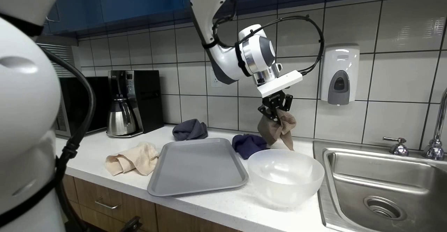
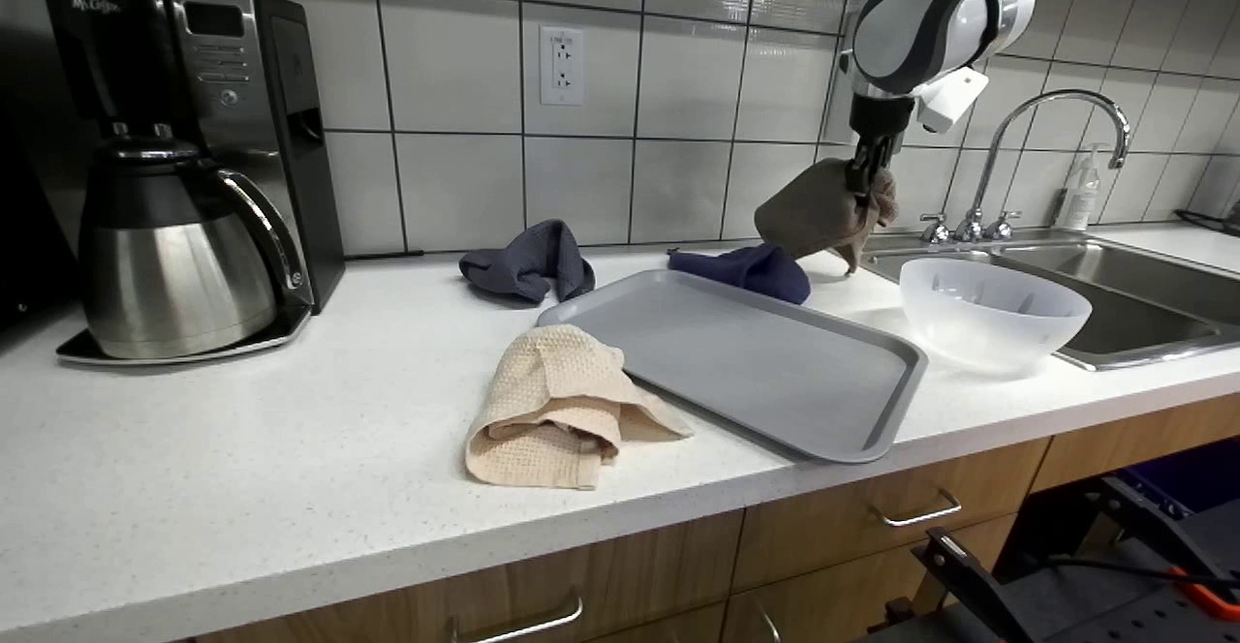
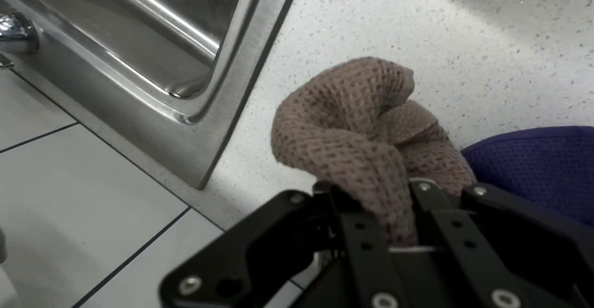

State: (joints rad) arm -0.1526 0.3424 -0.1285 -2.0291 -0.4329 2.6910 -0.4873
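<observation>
Brown cloth is hanging from the hand. Fingers are pinching a fold of it from both sides; a single arm is doing the holding.

Key relation: cloth is lying directly off the fingertips. In the wrist view it is rising from lower middle and looping over just right of centre. In an exterior view the brown cloth is drooping below the hand, right of centre, long axis running mostly downward; in an exterior view the main flap of the brown cloth is sloping down-left. Lowest tip touching the worktop? Cannot tell.

Purple cloth is sitting close by, lower left of the brown one; contact unclear.

Containers: bowl is standing upright, lower right of centre. In an exterior view a gap is showing between brown cloth and bowl, so the cloth is staying outside it. Sink is occupying the lower right, drain showing. Tray is lying flat near centre, cream cloth resting beside its left edge, grey cloth near its far edge. Carafe is standing in the coffee maker at left; contents hidden.
</observation>
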